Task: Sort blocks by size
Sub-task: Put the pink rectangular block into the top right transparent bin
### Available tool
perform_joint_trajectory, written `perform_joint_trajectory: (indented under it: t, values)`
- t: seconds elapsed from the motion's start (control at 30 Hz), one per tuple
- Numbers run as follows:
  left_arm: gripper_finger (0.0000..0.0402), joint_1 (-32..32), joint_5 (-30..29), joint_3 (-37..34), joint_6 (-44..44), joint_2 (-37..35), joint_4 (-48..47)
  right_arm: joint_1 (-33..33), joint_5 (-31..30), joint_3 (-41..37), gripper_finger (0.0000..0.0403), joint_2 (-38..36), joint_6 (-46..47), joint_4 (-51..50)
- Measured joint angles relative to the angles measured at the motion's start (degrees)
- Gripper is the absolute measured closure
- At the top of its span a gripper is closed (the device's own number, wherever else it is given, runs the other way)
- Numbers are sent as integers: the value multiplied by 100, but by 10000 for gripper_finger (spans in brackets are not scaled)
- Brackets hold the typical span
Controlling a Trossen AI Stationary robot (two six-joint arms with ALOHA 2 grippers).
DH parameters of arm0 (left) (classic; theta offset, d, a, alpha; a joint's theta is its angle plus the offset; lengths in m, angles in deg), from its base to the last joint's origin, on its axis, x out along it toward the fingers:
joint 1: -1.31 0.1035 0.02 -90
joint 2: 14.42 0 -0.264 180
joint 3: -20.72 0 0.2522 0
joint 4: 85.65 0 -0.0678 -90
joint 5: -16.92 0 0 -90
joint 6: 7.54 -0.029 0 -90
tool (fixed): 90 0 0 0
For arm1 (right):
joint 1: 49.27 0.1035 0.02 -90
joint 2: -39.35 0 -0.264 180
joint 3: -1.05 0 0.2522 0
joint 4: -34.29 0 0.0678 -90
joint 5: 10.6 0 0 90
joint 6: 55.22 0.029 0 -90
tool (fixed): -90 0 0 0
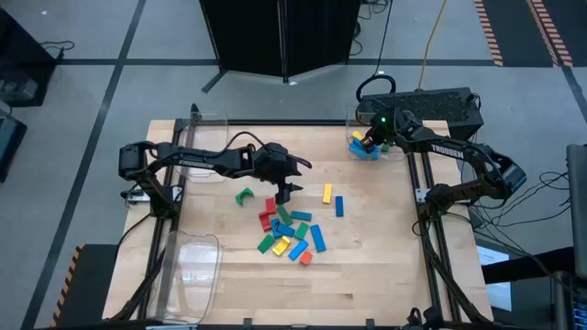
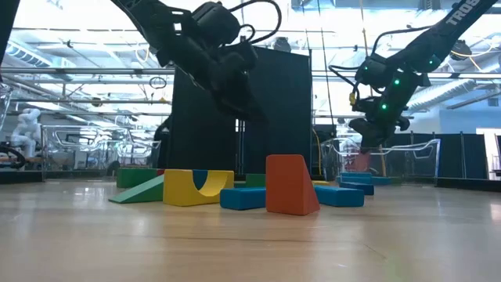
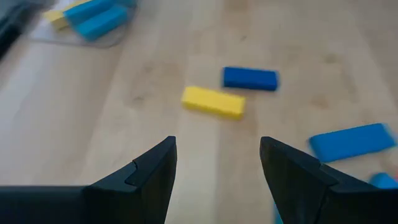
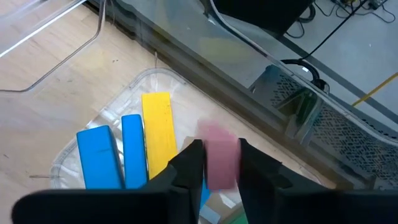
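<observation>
The blocks lie in a loose heap [image 1: 289, 234] mid-table, with a yellow bar [image 3: 213, 102] and a blue bar [image 3: 250, 78] lying apart to its right. My left gripper [image 1: 284, 194] hovers open over the heap's far side with nothing between its fingers [image 3: 155, 174]. My right gripper [image 4: 219, 155] hangs over the clear bin [image 4: 155, 81] at the table's far right. A pink block [image 4: 219, 163] shows smeared between its fingers. Two blue bars [image 4: 99, 155] and a yellow bar [image 4: 157, 124] lie flat in that bin. My right gripper has the pink block [image 4: 219, 140] between its two fingertips, which slant down from above over the bin. The block looks smeared while the fingers [image 4: 189, 163] look sharp. I cannot tell whether they touch it. It is clear of the bin's floor.
A green block [image 1: 243, 195] lies alone left of the heap. Two more clear bins stand on the left side, one at the far corner [image 1: 206, 128] and one at the near corner [image 1: 193, 266]. Bare wood stretches along the near edge [image 1: 367, 293].
</observation>
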Motion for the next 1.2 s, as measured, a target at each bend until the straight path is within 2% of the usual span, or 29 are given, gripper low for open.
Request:
perform_joint_trajectory:
  t: [0.1,0.3,0.77,0.97,1.07,1.2]
  values:
    - [171,2,-293,0,4,0,-209,0,-2,0,306,0,16,1]
    - [171,-22,-300,0,-2,2,-307,0,-31,0,282,0,56,85]
    - [171,-37,-325,0,7,2,-406,-4,43,0,285,-2,133,230]
    - [171,-37,-337,0,10,2,-368,0,751,0,319,-2,185,323]
    - [171,-37,-337,0,13,2,-352,-58,626,0,347,-2,299,233]
    - [171,-37,-337,0,27,2,-354,-203,169,0,382,-2,596,-155]
